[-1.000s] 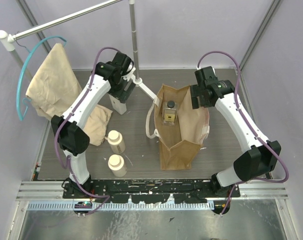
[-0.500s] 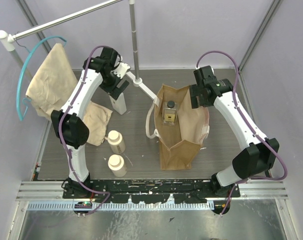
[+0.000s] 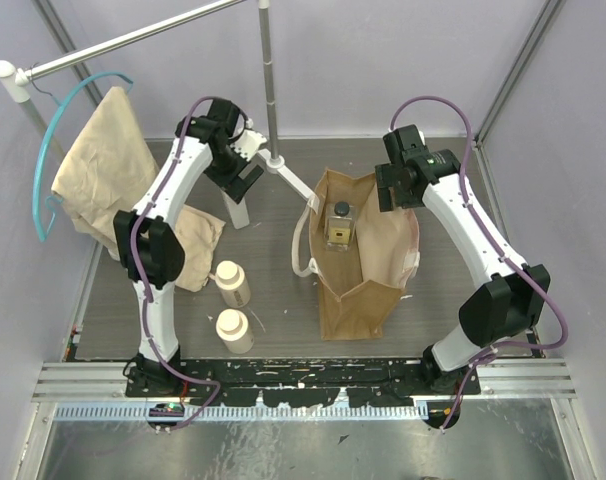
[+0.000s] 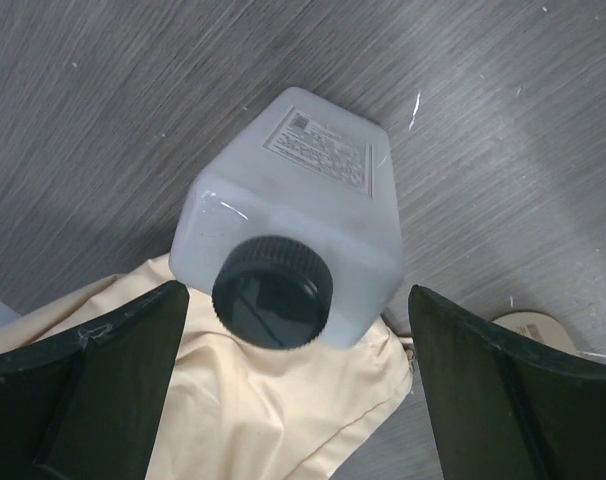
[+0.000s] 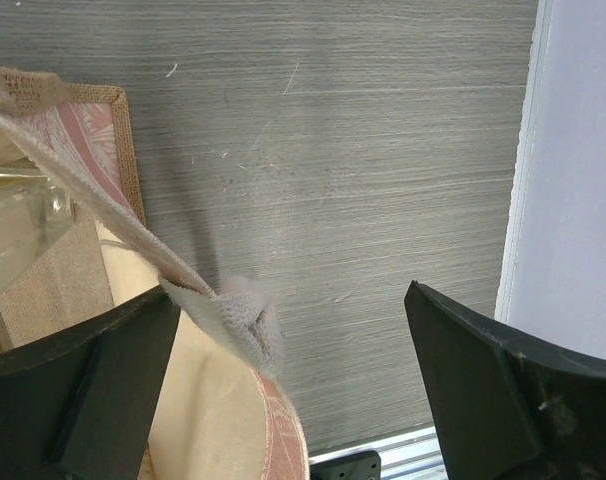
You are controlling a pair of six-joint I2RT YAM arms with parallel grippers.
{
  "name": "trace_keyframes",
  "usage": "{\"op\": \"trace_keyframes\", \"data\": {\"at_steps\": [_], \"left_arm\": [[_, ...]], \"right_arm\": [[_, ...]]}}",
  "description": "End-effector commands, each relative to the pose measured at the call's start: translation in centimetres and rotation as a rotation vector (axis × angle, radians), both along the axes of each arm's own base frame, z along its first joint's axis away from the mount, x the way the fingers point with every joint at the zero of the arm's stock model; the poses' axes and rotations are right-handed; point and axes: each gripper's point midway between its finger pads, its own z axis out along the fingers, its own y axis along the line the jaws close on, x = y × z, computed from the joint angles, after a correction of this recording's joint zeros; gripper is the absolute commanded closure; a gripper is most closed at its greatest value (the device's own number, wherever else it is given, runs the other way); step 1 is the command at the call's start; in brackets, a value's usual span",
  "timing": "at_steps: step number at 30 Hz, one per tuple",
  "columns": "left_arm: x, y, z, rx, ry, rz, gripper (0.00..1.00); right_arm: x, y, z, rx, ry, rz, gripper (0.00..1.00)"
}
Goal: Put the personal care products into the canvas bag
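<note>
A whitish rectangular bottle (image 4: 313,190), with a dark round cap (image 4: 273,292) and a printed label on one face, stands upright on the table (image 3: 283,290) to the left of the canvas bag (image 3: 368,275), next to a beige cloth (image 4: 263,410). The left gripper (image 4: 295,300) hangs straight above it, its fingers (image 4: 83,380) spread wide on either side of the cap and clear of it. The tan bag stands open with a second dark-capped bottle (image 3: 338,225) inside, two cream cylindrical bottles (image 3: 231,283) sit on the table to the bag's left, and the right gripper (image 5: 291,292) gapes empty over the bag's far right rim beside a whitish strap handle (image 5: 213,300).
</note>
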Motion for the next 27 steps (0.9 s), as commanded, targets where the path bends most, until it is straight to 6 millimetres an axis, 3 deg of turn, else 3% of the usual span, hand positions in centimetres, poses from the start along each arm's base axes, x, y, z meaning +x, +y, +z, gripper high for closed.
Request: {"op": "trace_keyframes", "data": {"at_steps": [1,10,18,25,27], "left_arm": [[1.6,-0.6,-2.0,-0.016,-0.002,-0.04,0.02],[2.5,-0.7,-1.5,-0.015,-0.024,-0.049,0.02],[2.4,-1.6,-2.7,-0.068,0.003,-0.01,0.0],[3.1,-2.0,-2.8,-0.098,-0.017,0.084,0.11],[2.9,-1.6,-3.2,-0.079,-0.009,0.095,0.19]], "right_arm": [[0.6,0.2,1.5,0.019,-0.057,-0.021,0.0],[0.5,0.1,1.5,0.013,-0.052,-0.023,0.0],[0.7,0.4,1.1,0.018,-0.039,-0.008,0.0],[0.7,0.5,0.8,0.018,-0.032,0.001,0.0],[0.6,0.5,0.8,0.016,-0.032,0.004,0.0]]}}
